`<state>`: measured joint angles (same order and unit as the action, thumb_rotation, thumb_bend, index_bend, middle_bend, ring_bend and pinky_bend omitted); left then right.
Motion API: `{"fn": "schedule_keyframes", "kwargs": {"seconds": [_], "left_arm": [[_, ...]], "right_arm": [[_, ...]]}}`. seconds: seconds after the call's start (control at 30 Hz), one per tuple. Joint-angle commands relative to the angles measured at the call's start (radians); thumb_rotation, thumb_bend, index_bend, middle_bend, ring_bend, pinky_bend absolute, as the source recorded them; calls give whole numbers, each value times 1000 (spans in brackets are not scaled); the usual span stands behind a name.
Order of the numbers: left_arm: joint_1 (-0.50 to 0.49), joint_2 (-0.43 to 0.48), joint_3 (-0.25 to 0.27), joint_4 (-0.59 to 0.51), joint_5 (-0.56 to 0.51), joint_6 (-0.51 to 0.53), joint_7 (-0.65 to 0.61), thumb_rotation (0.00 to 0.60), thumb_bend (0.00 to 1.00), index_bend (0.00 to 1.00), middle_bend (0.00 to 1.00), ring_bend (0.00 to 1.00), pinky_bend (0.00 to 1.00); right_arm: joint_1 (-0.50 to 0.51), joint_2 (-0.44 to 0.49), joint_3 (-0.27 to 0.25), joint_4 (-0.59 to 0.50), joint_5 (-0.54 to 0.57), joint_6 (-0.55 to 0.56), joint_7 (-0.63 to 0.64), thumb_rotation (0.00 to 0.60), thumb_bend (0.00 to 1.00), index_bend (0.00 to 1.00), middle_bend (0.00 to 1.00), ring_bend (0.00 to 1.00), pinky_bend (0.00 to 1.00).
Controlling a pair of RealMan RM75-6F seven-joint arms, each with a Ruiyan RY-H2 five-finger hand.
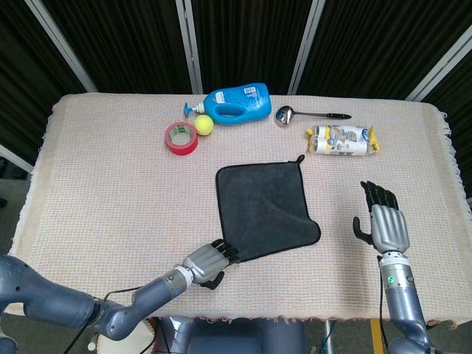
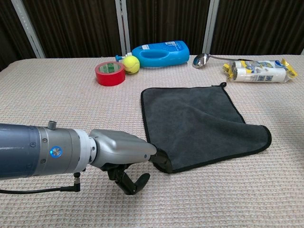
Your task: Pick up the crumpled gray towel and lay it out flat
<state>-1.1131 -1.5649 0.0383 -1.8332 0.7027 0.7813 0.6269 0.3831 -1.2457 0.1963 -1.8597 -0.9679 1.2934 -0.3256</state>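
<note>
The gray towel lies spread on the table, nearly flat, with a soft fold running across its right half. My left hand is at the towel's near-left corner and its fingertips hold that corner against the cloth; the thumb curls below, off the towel. To the right of the towel, my right hand hovers with fingers spread and holds nothing. It shows only in the head view.
At the back stand a red tape roll, a yellow ball, a blue detergent bottle, a metal ladle and a yellow-and-white packet. The table's front edge is close to my left hand.
</note>
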Motion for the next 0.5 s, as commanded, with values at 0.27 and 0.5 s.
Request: {"fn": "schedule_keyframes", "kwargs": {"seconds": [0.27,0.5], "left_arm": [[14,38,44,-28,35,1,-24,600,716,146,54,0,20],[12,46,55,-26,50,-13,-43,600,716,149,54,0,20]], "right_arm": [[2,-8,5,-12,0,4,-6,600,559,0,68,0,36],[3,-10,10,-13,7,6,-12,600,559,0,68,0,36]]}}
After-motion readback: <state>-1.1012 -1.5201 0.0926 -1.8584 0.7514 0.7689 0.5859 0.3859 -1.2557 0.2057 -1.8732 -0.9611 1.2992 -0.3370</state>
